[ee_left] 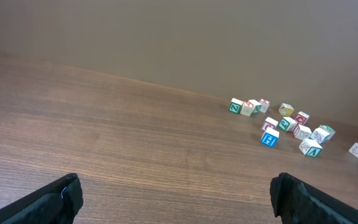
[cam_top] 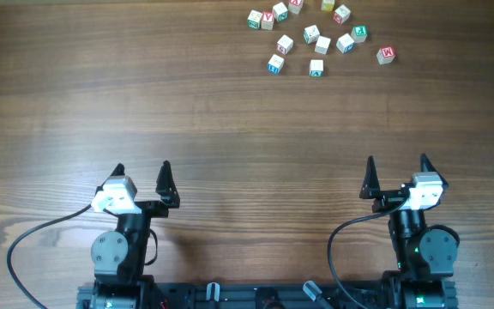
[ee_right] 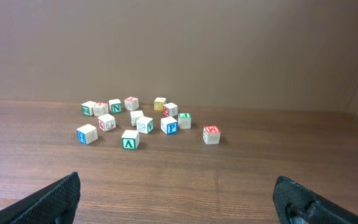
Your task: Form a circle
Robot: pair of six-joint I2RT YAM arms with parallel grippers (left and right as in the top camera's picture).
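I judge nothing done yet: the letter cubes (cam_top: 311, 34) lie scattered on the far side, no circle, while my left gripper (cam_top: 141, 172) and right gripper (cam_top: 397, 167) stand open, empty.

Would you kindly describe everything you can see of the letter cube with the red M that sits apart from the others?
The red-M cube is a small, pale block that looks like wood, with a red M inside a red border on the top face. It rests flat and upright on the brown wooden table, at the right end of the scatter near the far edge. It touches nothing but the table. Its nearest neighbour, the green-faced cube, stands clearly apart from it.
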